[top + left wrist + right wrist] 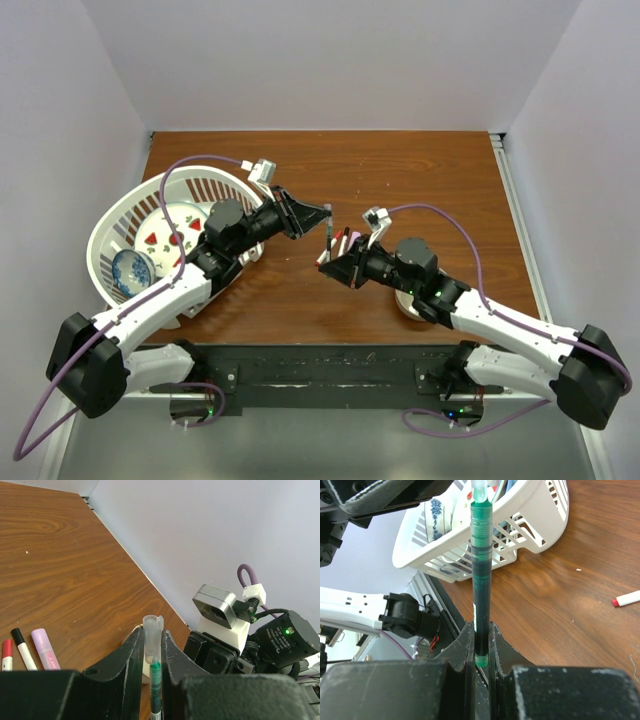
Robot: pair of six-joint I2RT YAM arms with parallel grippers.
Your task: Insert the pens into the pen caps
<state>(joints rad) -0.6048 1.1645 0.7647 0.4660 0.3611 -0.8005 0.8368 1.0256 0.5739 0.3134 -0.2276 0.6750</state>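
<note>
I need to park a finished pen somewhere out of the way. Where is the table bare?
Bare: the far strip of table along the back wall, from the white basket to the right edge. Crowded: the middle, where the green pen and clear cap are held together near the loose pens; the basket fills the left.

**Robotics laboratory test cell.** Plain white walls (330,60) are enclosing a wood-grain worktop (420,170) on three sides, forming a bare booth rather than a lived-in room. Two white-and-black robot arms, the left arm (150,305) and the right arm (510,325), are sitting bolted to a black mounting plate (330,365) at the near edge. Purple cables (242,575) are looping up to the wrist cameras (216,607), and a green status light (287,631) is glowing on a black motor housing. A white plastic basket (105,240) holding patterned crockery (165,235) is resting on the worktop beside the machinery.
</note>
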